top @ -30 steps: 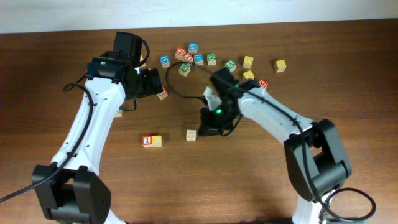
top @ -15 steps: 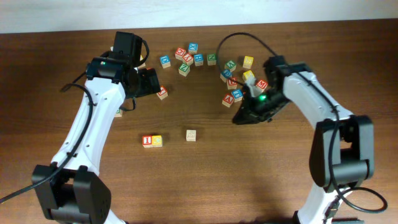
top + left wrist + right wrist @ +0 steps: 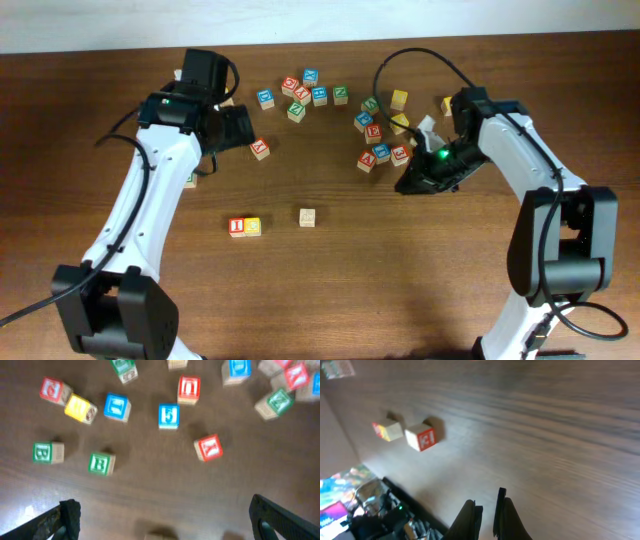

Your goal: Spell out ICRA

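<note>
**I and C paired, lower left of centre**

Overhead, the red "I" cube [image 3: 237,227] touches the yellow "C" cube [image 3: 252,227]. The pair runs left to right, faces up. Only the left wrist view shows the left gripper [image 3: 162,512] spread wide and empty over a red cube [image 3: 209,447]. The right wrist view shows the right gripper [image 3: 487,512] pinched closed on nothing.

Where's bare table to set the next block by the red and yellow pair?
Bare wood runs from the lone block rightward toward the right claw, and in front of the red-and-yellow pair. Crowded: the scattered blocks along the far side.
</note>
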Tool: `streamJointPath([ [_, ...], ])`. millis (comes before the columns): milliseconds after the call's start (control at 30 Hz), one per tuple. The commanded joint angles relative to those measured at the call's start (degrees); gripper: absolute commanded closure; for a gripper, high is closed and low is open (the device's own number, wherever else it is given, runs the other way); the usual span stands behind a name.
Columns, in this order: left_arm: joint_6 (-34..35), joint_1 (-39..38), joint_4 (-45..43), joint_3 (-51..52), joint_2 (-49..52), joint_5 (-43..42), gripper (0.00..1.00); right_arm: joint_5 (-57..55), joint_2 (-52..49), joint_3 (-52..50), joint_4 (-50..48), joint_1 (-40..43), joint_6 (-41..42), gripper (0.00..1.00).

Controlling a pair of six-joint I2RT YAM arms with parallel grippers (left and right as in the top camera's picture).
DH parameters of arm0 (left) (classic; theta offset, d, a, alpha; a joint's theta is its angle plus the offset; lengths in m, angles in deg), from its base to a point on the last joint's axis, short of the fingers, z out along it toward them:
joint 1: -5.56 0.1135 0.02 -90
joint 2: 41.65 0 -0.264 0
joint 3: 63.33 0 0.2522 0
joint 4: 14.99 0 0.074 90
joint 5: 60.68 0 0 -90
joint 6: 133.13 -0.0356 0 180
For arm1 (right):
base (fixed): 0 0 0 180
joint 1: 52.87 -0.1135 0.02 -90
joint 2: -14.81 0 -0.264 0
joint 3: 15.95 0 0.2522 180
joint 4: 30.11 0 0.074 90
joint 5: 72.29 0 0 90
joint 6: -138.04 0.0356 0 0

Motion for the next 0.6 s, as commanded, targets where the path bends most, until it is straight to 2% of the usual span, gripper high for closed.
streamJointPath([
  [0, 2.29, 3.28, -0.61, -1.03, -0.02, -0.04, 0.01, 3.13, -0.28, 0.48, 1.18, -4.33, -0.46, 0.95],
  [100, 2.25, 8.68, 0.04, -1.03, 0.00, -5.42, 0.01, 3.13, -0.28, 0.37, 1.33, -8.37, -0.46, 0.96],
  [233, 2.23, 15.19, 4.33, -1.03, -0.02, -5.64, 0.01, 3.13, -0.28, 0.37, -0.22, -14.40, -0.02, 0.96],
  [367, 2.25, 21.29, 9.44, -0.87, 0.00, -5.70, 0.01, 3.10, -0.28, 0.37, -7.21, -21.03, 7.26, 0.96],
  [567, 2.25, 24.26, 9.64, -0.87, 0.00, -5.70, 0.01, 2.23, -0.31, 0.37, -16.15, -28.20, 10.38, 0.96],
])
